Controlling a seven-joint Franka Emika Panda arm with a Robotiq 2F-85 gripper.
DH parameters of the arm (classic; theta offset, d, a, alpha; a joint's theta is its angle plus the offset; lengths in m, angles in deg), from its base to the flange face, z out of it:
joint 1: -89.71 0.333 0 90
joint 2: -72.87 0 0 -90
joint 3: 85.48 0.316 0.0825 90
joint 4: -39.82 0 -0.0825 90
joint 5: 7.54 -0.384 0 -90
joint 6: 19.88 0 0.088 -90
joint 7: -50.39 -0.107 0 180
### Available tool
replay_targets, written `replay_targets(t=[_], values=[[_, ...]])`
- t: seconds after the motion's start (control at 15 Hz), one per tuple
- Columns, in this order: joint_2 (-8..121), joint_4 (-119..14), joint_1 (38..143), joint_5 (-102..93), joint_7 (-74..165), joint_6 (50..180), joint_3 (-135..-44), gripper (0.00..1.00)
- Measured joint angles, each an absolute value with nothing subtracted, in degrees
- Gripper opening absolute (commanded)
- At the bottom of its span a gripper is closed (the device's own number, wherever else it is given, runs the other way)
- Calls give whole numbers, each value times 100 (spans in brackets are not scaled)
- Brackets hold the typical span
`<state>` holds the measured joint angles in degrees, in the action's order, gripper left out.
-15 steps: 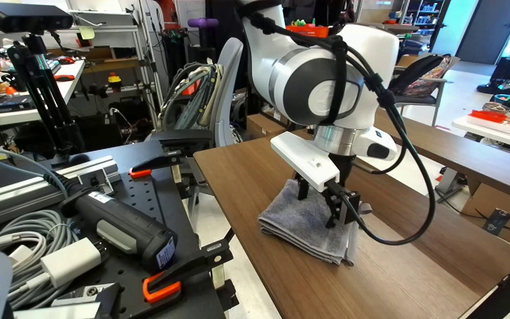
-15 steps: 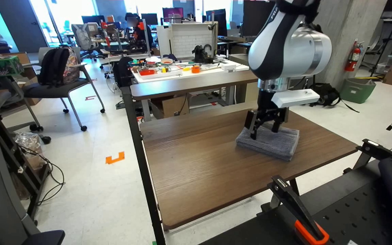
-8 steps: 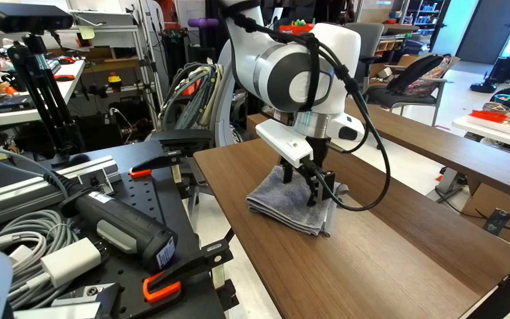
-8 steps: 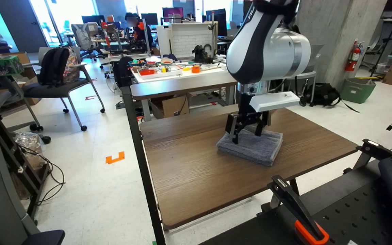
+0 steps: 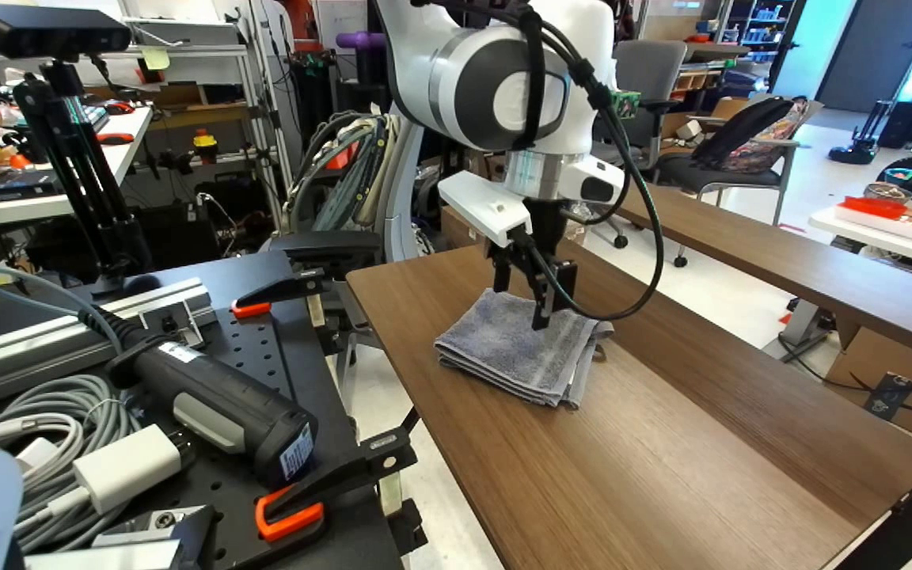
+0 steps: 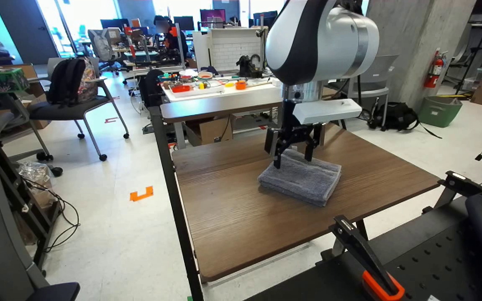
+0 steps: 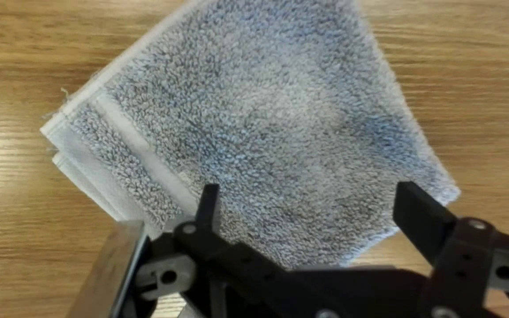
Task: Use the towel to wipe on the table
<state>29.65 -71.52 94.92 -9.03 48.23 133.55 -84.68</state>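
Note:
The towel [image 5: 503, 340] is a gray folded terry cloth lying flat in a stack of layers on the brown wood-grain table [image 5: 662, 467]. In an exterior view the towel [image 6: 308, 177] lies at the middle right of the table [image 6: 232, 209]. My gripper [image 5: 520, 308] is open, with its two black fingers pointing down just above the towel. In an exterior view the gripper [image 6: 293, 164] is over the towel's far part. In the wrist view the fingers [image 7: 308, 185] are wide apart over the towel [image 7: 272, 123], with nothing between them.
A black perforated bench [image 5: 250, 356] stands beside the table, with an orange-tipped clamp [image 5: 290, 514] and a black cylindrical tool [image 5: 218, 404] on it. A black post [image 6: 174, 200] stands at one table end. Another wooden table [image 5: 788, 269] stands behind. A gray chair [image 5: 404, 190] is close by.
The towel has slid across the table, leftward in both exterior views, mostly in the earlier half-second. The gripper moved along with it and has now risen a little off the towel, still open.

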Motion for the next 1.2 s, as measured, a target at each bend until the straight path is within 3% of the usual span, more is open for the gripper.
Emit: replay_targets(t=[0.53, 1.2], values=[[3502, -7567, 9485, -903, 4686, 13355, -8519, 100], [2697, -6959, 9480, -901, 4619, 13341, -8633, 100]])
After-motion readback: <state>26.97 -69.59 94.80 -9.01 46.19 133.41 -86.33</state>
